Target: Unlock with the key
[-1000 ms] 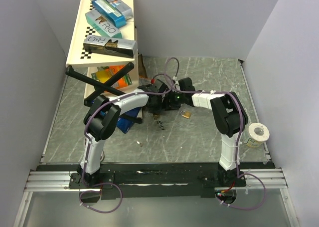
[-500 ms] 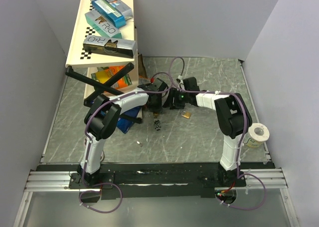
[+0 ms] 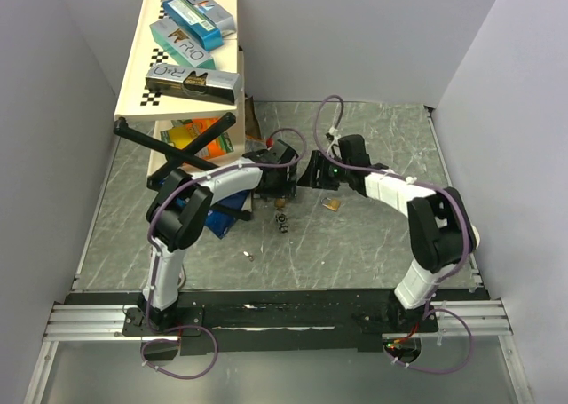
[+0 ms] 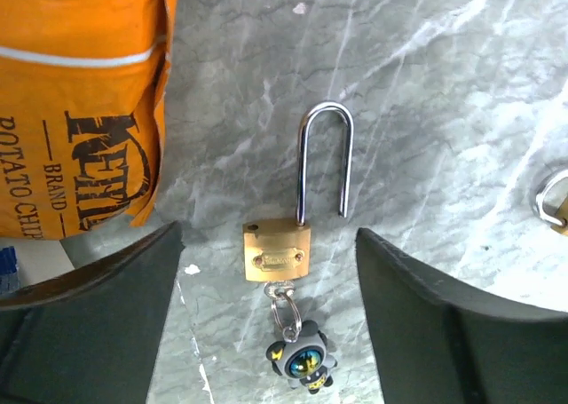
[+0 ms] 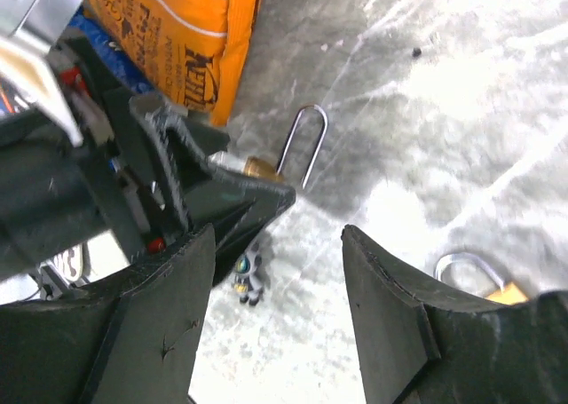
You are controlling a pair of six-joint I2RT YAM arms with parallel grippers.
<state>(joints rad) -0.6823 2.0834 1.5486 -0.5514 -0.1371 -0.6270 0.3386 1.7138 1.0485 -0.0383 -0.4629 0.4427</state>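
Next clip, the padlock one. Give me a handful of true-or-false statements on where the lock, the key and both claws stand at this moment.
1. The brass padlock lying between the fingers of the left claw has its shackle sprung open. True.
2. The key lies apart from that padlock. False: it sits in the keyhole at the bottom of the body, and its charm trails below.
3. The left claw is shut on the padlock. False: it is open, with a finger on either side and neither touching.
4. An orange potato chip bag lies beside the padlock. True.
5. The right claw holds the second padlock. False: it is open and empty, and that padlock lies on the table.
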